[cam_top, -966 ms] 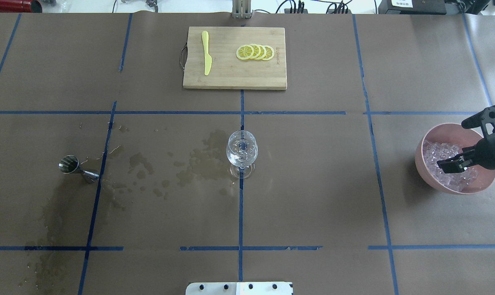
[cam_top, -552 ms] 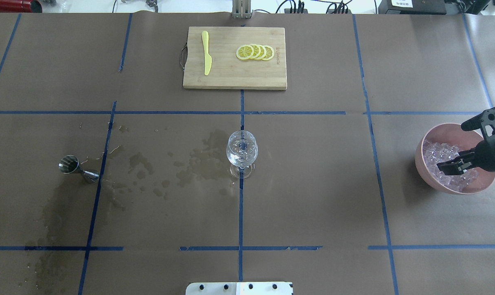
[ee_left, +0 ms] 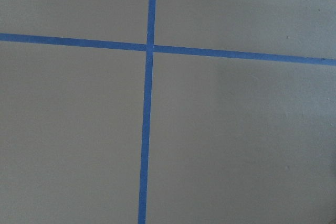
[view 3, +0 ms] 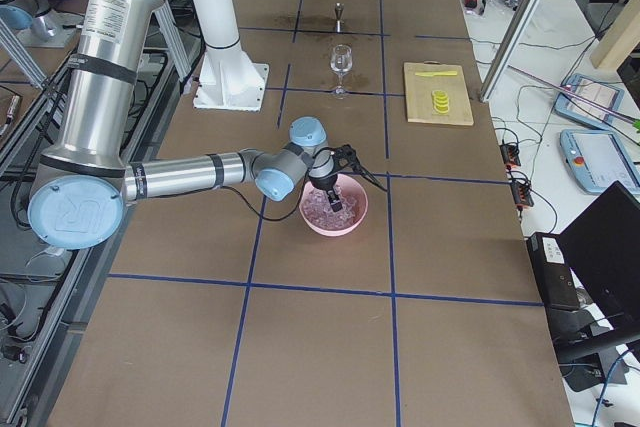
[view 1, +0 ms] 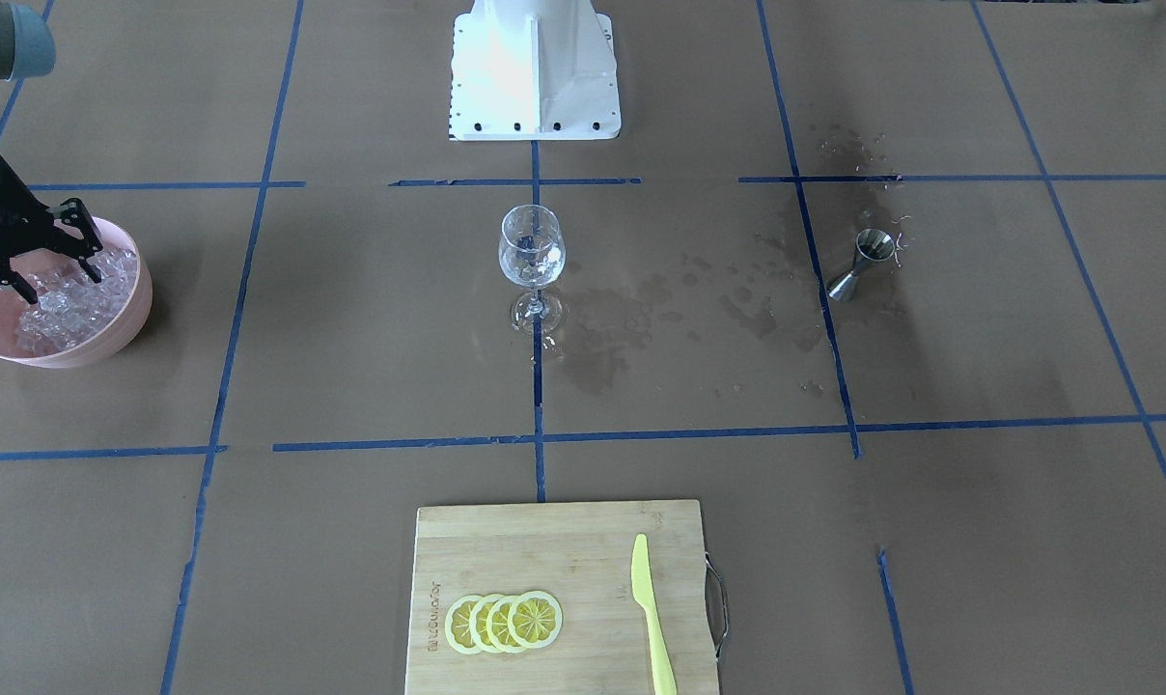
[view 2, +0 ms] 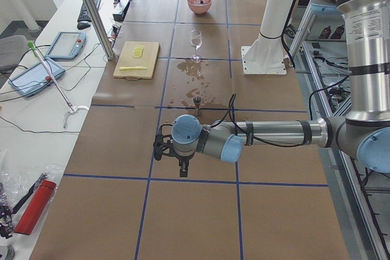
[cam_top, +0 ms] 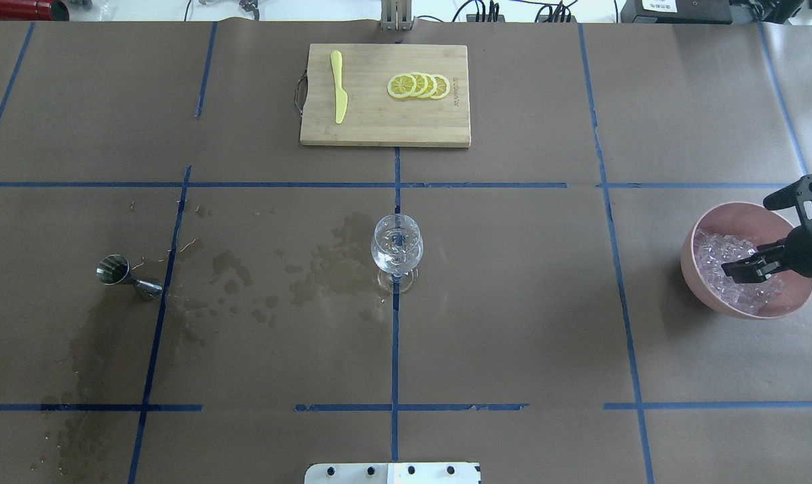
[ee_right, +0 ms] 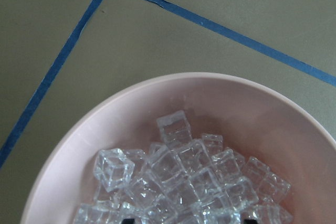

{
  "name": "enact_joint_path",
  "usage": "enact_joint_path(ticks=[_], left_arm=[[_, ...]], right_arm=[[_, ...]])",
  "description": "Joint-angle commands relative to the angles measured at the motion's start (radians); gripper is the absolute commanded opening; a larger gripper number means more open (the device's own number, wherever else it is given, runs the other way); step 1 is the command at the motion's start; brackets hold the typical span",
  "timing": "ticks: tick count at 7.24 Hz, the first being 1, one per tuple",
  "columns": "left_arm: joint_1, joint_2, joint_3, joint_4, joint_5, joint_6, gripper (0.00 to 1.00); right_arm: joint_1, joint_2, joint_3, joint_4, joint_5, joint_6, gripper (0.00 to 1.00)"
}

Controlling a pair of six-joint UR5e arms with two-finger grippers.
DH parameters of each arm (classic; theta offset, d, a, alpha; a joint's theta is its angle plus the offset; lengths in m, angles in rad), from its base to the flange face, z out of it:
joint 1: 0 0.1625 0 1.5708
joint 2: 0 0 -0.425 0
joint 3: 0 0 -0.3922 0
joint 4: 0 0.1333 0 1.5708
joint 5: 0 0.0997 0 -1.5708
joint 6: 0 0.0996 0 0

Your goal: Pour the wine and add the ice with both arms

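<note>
The right gripper point(cam_top: 746, 237), its fingers spread wide, is hanging amid the ice point(ee_right: 178, 182) heaped in the pink bowl point(ee_right: 252, 108). The left gripper point(view 2: 181, 165) is hovering over the table point(view 2: 201, 217); it is spread wide.

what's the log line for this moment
right gripper: open, down in ice | ice: heaped in pink bowl | left gripper: away from wine glass, open | wine glass: upright

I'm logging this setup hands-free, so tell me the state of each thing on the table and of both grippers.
wine glass: upright
jigger: appears upright
pink bowl: holding ice cubes
right gripper: open, fingertips down among the cubes
lemon slices: overlapping on the cutting board
yellow knife: flat on the board
brown paper: wet-stained near glass and jigger
left gripper: over bare paper; open
</note>
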Motion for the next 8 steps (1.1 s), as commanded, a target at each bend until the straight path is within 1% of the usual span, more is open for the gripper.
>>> enact_joint_path(ticks=[1,3,4,5,6,8], left_arm=[[0.0,0.0,0.001,0.0,0.0,-0.001,1.0],[0.0,-0.002,0.001,0.0,0.0,-0.001,1.0],[0.0,-0.003,0.001,0.0,0.0,0.001,1.0],[0.0,-0.005,0.001,0.0,0.0,0.0,1.0],[0.0,-0.005,0.001,0.0,0.0,-0.001,1.0],[0.0,-0.005,0.003,0.0,0.0,0.001,1.0]], right_arm=[[0.005,0.001,-0.001,-0.004,-0.004,-0.001,0.75],[0.003,0.005,-0.035,-0.001,-0.005,-0.001,0.75],[0.005,0.007,-0.037,-0.001,-0.004,-0.001,0.75],[0.005,0.007,-0.037,-0.001,-0.004,-0.001,0.7],[0.003,0.007,-0.038,-0.001,-0.005,-0.001,0.6],[0.005,0.007,-0.037,-0.001,-0.004,0.006,0.3]])
